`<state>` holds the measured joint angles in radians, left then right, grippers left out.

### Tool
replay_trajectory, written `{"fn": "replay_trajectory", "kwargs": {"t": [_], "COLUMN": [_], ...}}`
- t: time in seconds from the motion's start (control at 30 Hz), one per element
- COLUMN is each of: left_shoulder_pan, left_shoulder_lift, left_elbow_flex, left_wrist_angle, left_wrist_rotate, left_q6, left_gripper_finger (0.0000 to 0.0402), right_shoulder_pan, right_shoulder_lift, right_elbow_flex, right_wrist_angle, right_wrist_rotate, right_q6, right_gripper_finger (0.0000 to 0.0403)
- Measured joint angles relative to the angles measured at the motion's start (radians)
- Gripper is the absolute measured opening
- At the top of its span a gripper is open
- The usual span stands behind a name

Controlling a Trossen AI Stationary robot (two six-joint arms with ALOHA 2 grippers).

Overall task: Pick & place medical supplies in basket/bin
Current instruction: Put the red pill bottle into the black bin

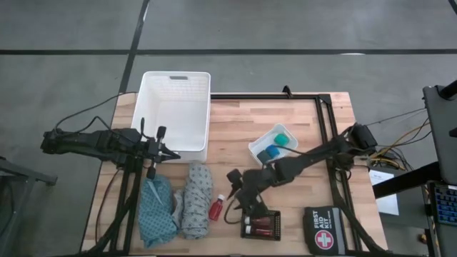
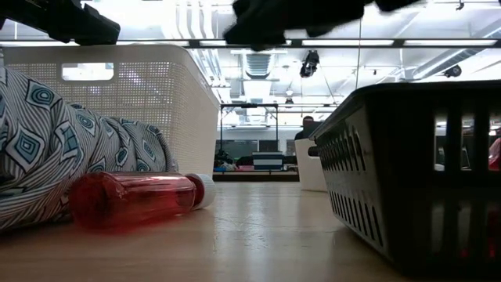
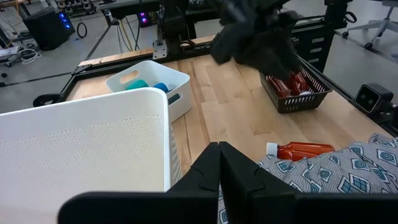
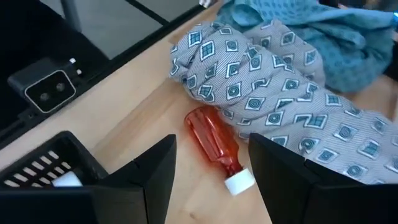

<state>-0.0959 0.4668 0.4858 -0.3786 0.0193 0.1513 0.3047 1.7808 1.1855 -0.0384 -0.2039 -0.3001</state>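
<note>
While the left gripper (image 1: 173, 155) waits shut and empty at the near wall of the white basket (image 1: 176, 81), the right gripper (image 1: 234, 201) hangs over the table's near middle with its fingers partly open and nothing between them. The step in hand looks like the approach to a pick — the red bottle (image 4: 214, 142) shows in the right wrist view lined up with the gap between the open fingers.

In the high view that bottle (image 1: 216, 208) lies on its side on the wood, just at three o'clock of the grey patterned cloth (image 1: 195, 199) and touching its edge; the teal cloth (image 1: 156, 211) lies at nine o'clock of the grey one. The bottle's long axis runs from about seven to one o'clock, its white cap (image 1: 221, 198) pointing toward one — away from the table's near edge.

Two more red bottles sit in the black tray (image 1: 261, 225), at five o'clock of the gripper.

The next move probably calls for a straight descent, fingers set across the bottle's body rather than along it, clear of the cloth's folds.
</note>
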Motion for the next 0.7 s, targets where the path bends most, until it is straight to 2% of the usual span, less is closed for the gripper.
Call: {"fn": "replay_trajectory", "kwargs": {"t": [0.33,0.5,0.7], "left_shoulder_pan": [0.000,0.000,0.000], "left_shoulder_lift": [0.000,0.000,0.000], "left_elbow_flex": [0.000,0.000,0.000], "left_wrist_angle": [0.000,0.000,0.000], "left_wrist_rotate": [0.000,0.000,0.000], "left_q6": [0.000,0.000,0.000], "left_gripper_finger": [0.0006,0.0006,0.0006], "right_shoulder_pan": [-0.080,-0.078,-0.079], "right_shoulder_lift": [0.007,0.008,0.008], "right_elbow_flex": [-0.180,-0.230,-0.243], "right_wrist_angle": [0.322,0.406,0.411], "right_wrist_rotate": [-0.246,-0.229,-0.065], "right_q6": [-0.067,-0.070,-0.054], "right_gripper_finger": [0.0199,0.0199,0.0199]}}
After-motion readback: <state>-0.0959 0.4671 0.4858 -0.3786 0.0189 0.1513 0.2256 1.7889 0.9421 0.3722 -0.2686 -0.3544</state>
